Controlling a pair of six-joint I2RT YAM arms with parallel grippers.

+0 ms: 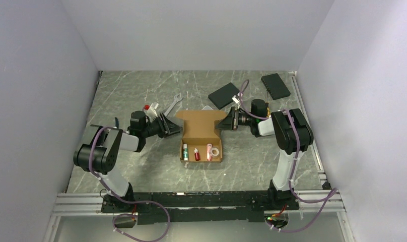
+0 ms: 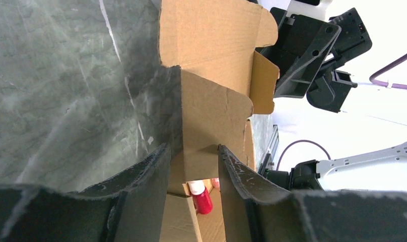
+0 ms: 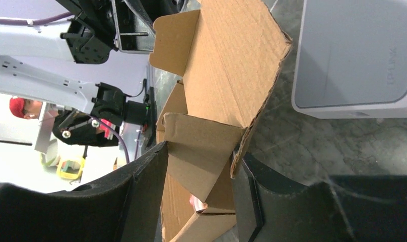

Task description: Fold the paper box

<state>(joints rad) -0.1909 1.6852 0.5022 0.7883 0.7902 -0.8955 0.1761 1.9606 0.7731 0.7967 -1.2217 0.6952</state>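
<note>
The paper box (image 1: 199,132) is brown cardboard in the table's middle, its lid panel raised at the far end. Its near tray holds small bottles (image 1: 197,154). My left gripper (image 1: 170,126) is at the lid's left edge. In the left wrist view it (image 2: 191,151) is open, its fingers (image 2: 146,176) on either side of a side flap (image 2: 211,116), with a red bottle (image 2: 202,197) below. My right gripper (image 1: 225,121) is at the lid's right edge. In the right wrist view it (image 3: 199,156) is open around a folded flap (image 3: 201,146), and the lid edge touches one finger (image 3: 244,186).
Two black flat slabs (image 1: 224,95) (image 1: 275,85) lie at the far right. A metal wrench (image 1: 172,105) and a red-capped item (image 1: 149,108) lie behind the left gripper. A white case (image 3: 352,55) sits just beyond the box's far right corner.
</note>
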